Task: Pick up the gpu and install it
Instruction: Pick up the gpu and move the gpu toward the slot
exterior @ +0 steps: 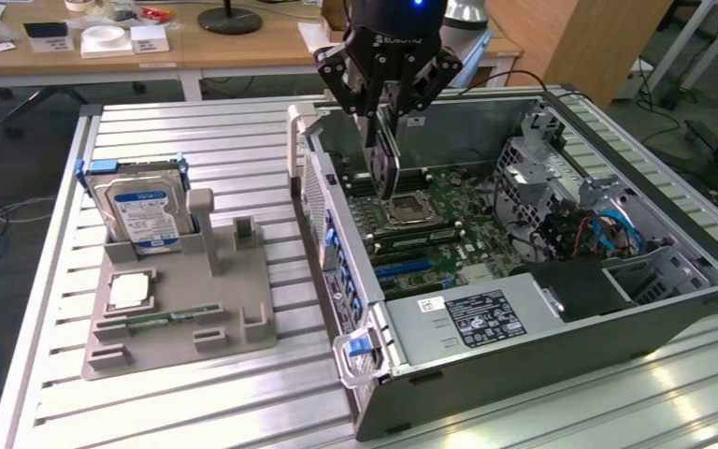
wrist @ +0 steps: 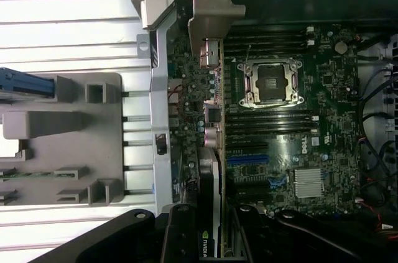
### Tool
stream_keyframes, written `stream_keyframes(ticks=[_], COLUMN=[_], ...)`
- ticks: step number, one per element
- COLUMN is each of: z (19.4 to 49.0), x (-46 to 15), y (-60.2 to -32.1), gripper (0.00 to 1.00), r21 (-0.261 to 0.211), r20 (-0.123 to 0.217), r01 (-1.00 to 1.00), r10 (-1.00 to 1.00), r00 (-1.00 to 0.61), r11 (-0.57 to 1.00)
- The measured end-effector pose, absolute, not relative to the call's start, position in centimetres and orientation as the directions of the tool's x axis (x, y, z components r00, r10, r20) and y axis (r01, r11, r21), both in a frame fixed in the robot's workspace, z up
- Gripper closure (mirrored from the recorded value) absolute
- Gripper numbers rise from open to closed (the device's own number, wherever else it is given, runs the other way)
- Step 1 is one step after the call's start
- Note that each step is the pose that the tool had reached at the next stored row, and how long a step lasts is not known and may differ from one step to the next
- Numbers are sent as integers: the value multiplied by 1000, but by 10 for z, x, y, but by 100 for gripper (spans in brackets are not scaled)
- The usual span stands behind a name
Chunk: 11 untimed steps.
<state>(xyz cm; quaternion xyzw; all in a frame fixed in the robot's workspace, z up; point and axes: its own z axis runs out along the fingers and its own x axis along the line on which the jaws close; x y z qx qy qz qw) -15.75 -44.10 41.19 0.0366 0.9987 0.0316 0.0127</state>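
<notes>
My gripper [exterior: 381, 114] is shut on the gpu [exterior: 384, 164], holding it edge-down inside the open computer case [exterior: 522, 351]. The card hangs upright above the motherboard [exterior: 447, 238]. In the exterior view its lower edge is close to the CPU socket [exterior: 407, 210]. From the wrist view I look down the gpu [wrist: 211, 157] edge-on, with its silver end bracket [wrist: 214, 8] clear of the case's rear wall and my gripper [wrist: 211, 244] clamped on its top edge. The blue expansion slots [wrist: 249, 158] lie just beside the card's line. Whether the card touches the board I cannot tell.
A grey parts holder [exterior: 191, 323] stands on the slatted table at the exterior view's left, carrying a hard drive [exterior: 145, 213] and a thin memory stick [exterior: 160, 318]. Inside the case, a drive cage and cables [exterior: 583, 224] crowd the exterior view's right side.
</notes>
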Motion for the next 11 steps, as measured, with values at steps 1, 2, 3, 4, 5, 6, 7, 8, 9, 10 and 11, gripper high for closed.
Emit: stream_keyframes(ticks=[1, 2, 3, 4, 5, 6, 7, 8, 9, 10, 11], z=[412, 412, 412, 412, 412, 412, 412, 412, 412, 412, 412], x=[-156, -154, -152, -151, -149, -147, -145, -144, -144, -144, -144], y=[-441, -441, -441, -441, -441, -441, -441, -441, -441, -441, -441], gripper=[73, 73, 73, 73, 73, 73, 73, 73, 73, 73, 73], r21=[64, 64, 64, 64, 64, 64, 64, 64, 64, 64, 64], r20=[-23, -23, -23, -23, -23, -23, -23, -23, -23, -23, -23], r01=[72, 72, 72, 72, 72, 72, 72, 72, 72, 72, 73], r10=[74, 74, 74, 74, 74, 74, 74, 74, 74, 74, 74], r00=[-997, -997, -997, -997, -997, -997, -997, -997, -997, -997, -997], r11=[995, 995, 995, 995, 995, 995, 995, 995, 995, 995, 995])
